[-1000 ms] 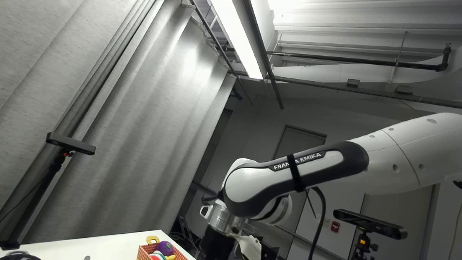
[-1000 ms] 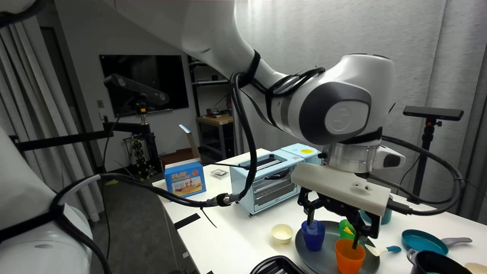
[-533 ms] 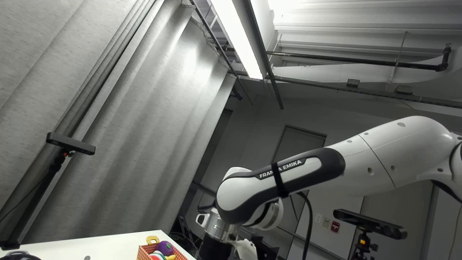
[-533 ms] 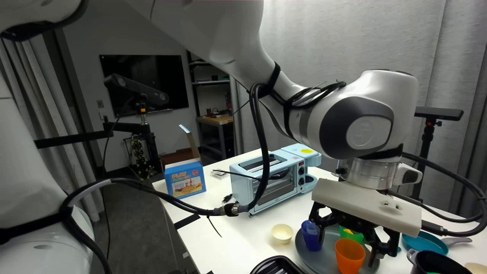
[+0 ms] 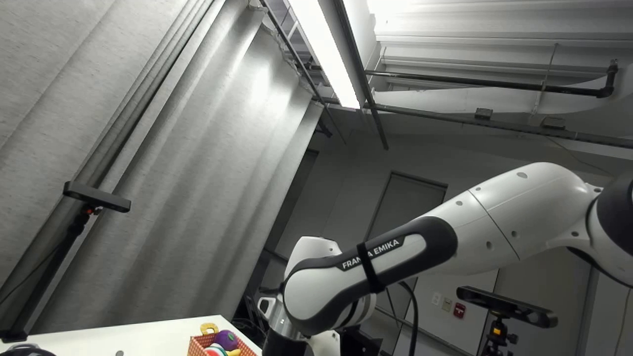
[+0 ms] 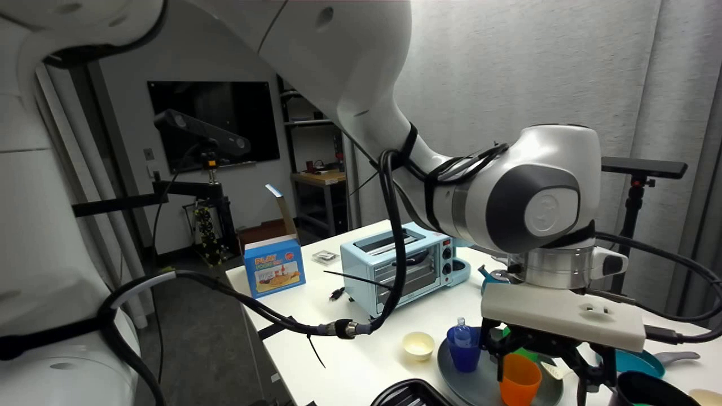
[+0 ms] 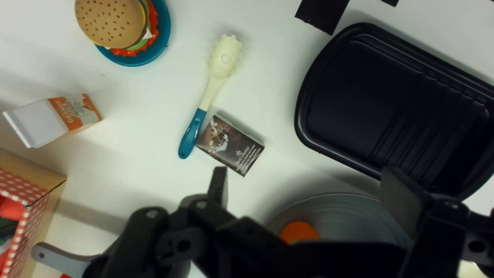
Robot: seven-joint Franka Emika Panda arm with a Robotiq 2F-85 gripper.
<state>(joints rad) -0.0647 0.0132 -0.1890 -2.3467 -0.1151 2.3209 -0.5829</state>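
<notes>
My gripper (image 6: 541, 388) is open and holds nothing. In an exterior view its fingers hang in front of and right of an orange cup (image 6: 519, 380), one finger overlapping the cup's left edge; contact cannot be told. The cup stands on a round grey plate (image 6: 486, 383). A blue cup (image 6: 465, 356) with a clear bottle shape (image 6: 462, 332) in it stands on the plate. A green thing (image 6: 527, 353) behind is partly hidden. In the wrist view the gripper (image 7: 308, 185) has its jaws wide apart, with the plate (image 7: 347, 212) and part of the orange cup (image 7: 299, 231) below.
The wrist view shows a black tray (image 7: 378, 96), a brown carton (image 7: 231, 144), a pasta spoon (image 7: 212, 87), a juice carton (image 7: 54, 119), a toy burger (image 7: 112, 23) and a checkered basket (image 7: 31, 227). A toaster oven (image 6: 395, 265), cream bowl (image 6: 418, 346) and black pot (image 6: 648, 389) stand around.
In an exterior view my gripper has moved right and down, from over the blue and orange cups to the orange cup's right side. It stays open. The cups and plate have not moved.
</notes>
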